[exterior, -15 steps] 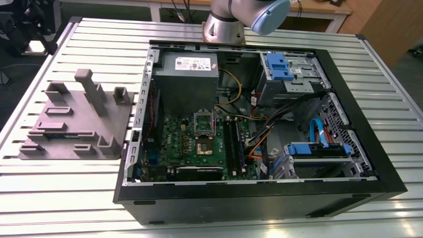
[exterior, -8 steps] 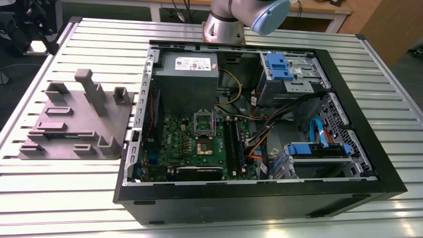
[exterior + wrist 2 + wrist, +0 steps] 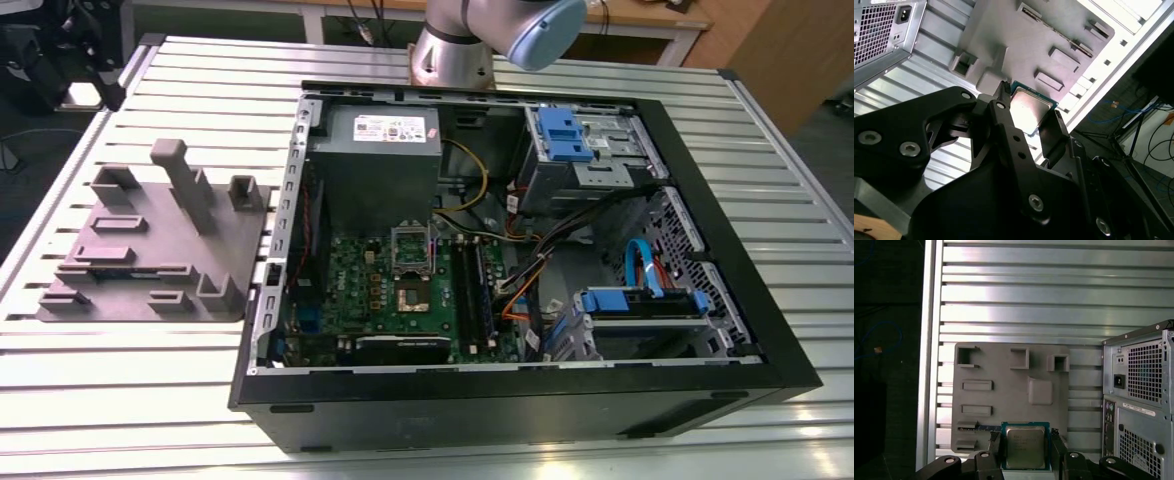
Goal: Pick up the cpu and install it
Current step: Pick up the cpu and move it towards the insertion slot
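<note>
In the exterior view, the open computer case lies on the table, just beside the grey fixture. In the second wrist view, the fingers of the gripper are clamped on the cpu, seen against the grey fixture. In the first wrist view, the cpu overlaps the grey fixture's edge.

I run a silver-grey tubular arm capped by a pale blue joint cover. In the second wrist view, my gripper is matte black: angular linkage plates studded with round silver screws.

Slatted metal table, wooden furniture behind
</note>
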`<action>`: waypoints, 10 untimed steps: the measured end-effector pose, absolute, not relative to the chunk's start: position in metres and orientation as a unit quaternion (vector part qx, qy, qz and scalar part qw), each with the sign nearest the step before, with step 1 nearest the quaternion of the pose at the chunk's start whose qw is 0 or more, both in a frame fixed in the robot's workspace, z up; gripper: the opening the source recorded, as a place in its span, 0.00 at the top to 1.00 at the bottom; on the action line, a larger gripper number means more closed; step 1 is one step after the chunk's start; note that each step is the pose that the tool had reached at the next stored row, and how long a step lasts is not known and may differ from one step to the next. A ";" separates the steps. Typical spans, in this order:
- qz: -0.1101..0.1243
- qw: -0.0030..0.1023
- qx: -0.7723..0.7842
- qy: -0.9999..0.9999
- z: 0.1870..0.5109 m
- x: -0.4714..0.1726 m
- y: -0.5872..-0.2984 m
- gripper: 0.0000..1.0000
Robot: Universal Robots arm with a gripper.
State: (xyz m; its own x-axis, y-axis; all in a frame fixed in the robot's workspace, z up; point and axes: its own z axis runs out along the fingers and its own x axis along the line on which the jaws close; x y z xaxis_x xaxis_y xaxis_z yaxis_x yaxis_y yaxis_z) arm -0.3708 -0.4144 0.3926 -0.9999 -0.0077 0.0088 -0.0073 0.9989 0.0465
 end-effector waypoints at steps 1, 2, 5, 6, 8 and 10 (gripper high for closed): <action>-0.023 0.004 0.004 -1.000 0.393 -0.370 -0.414 0.53; -0.023 0.004 0.004 -1.000 0.393 -0.369 -0.414 0.53; -0.023 0.004 0.004 -1.000 0.393 -0.368 -0.414 0.53; -0.023 0.004 0.004 -1.000 0.393 -0.367 -0.414 0.53; -0.023 0.004 0.004 -1.000 0.393 -0.367 -0.414 0.53; -0.023 0.005 0.004 -1.000 0.393 -0.366 -0.414 0.53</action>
